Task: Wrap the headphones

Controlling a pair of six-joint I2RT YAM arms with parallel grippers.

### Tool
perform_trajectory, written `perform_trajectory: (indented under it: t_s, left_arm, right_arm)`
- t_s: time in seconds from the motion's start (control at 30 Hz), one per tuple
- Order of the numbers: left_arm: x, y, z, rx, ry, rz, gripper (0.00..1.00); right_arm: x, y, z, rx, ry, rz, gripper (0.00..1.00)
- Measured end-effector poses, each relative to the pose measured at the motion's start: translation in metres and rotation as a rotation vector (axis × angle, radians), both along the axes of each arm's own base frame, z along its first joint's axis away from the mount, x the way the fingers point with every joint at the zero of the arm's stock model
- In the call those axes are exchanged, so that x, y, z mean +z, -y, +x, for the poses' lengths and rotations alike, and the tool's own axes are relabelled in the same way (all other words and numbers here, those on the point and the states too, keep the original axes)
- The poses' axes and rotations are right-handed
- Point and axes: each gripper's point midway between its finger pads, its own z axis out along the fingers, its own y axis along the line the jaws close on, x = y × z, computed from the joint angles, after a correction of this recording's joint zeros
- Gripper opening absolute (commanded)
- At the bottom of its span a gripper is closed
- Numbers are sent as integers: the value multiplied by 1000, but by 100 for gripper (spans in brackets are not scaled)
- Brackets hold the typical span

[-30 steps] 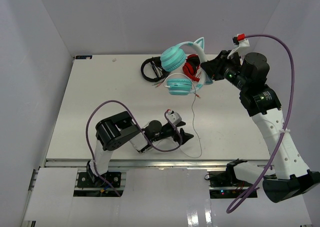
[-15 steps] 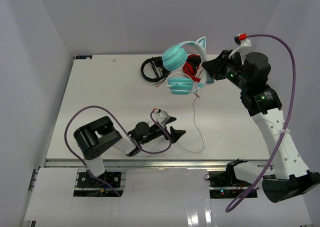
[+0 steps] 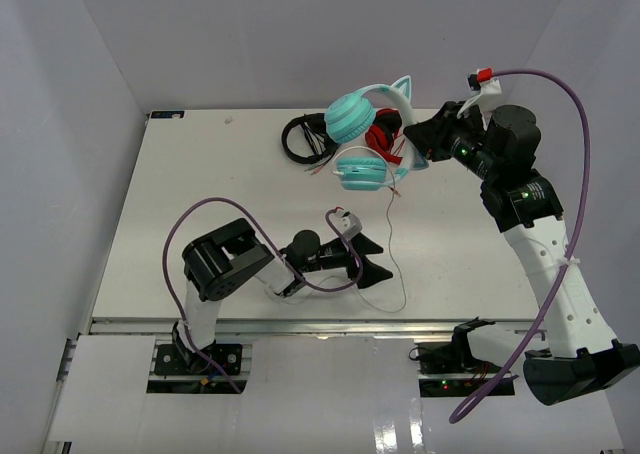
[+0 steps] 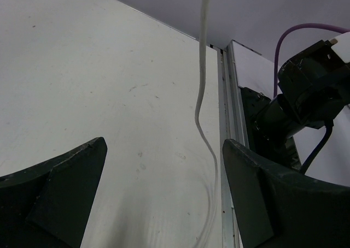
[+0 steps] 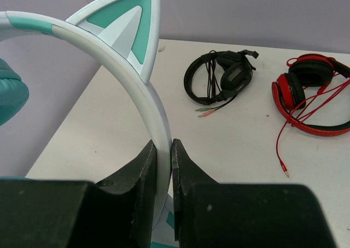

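Two arms rise from the near edge of the table. Nearest, the left gripper lies low over the white surface and points to the right, its jaws spread wide with nothing in them. Its wrist camera shows the thin white cable coming down between the two dark fingers without touching either, then trailing along the table close to the metal rail at the near edge. In the top view that cable drops from the lifted headset, passes just beside the open jaws and curls into a loose loop near the front edge. Farther back and to the right, the right gripper is clamped tight on the pale headband of the headphones, a little below one cat ear. The right wrist view shows both fingers pressed against the band from either side. The headphones hang tilted in that grip, lifted over the far part of the table, the two teal cups near each other. Under them at the far side lie the red headphones, partly hidden in the top view, their red cord loose on the table. Just left of those lie the black headphones, with their cord gathered across them.
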Motion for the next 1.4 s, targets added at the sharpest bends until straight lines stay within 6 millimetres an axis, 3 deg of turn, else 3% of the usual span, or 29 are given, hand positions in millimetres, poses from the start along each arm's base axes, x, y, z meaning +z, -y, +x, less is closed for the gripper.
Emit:
perform_trajectory:
  t_s: [0.13, 0.3, 0.47, 0.57, 0.7, 0.87, 1.07, 1.13, 1.27, 1.4]
  left_arm:
    - [2, 18, -5, -62, -25, -20, 97]
    - [7, 39, -16, -137, -54, -49, 88]
    - [-2, 50, -28, -181, -89, -38, 48]
    - [-4, 50, -28, -163, -86, -35, 32]
    - [-14, 44, -22, -111, -95, -14, 0]
    - [-19, 39, -13, -68, -109, -3, 0]
    - [-14, 9, -7, -15, -109, 17, 0]
    - [-1, -26, 7, 41, -100, 23, 0]
    - [60, -87, 70, 209, 2, 7, 0]
    - [127, -129, 125, 316, 128, 59, 0]
  right_arm:
    - [-1, 0, 0, 1, -2, 0, 8]
    - [-1, 0, 0, 4, -3, 1, 8]
    - [-1, 0, 0, 4, -3, 0, 8]
    - [-1, 0, 0, 3, -3, 1, 8]
    - [-1, 1, 0, 4, -3, 1, 8]
    - [-3, 3, -4, 9, -1, 0, 8]
    - [-6, -1, -19, 106, 67, -84, 8]
    - [-10, -5, -34, 196, 121, -154, 8]
    - [-22, -10, -73, 393, 249, -318, 8]
    - [-41, -4, -95, 483, 343, -464, 8]
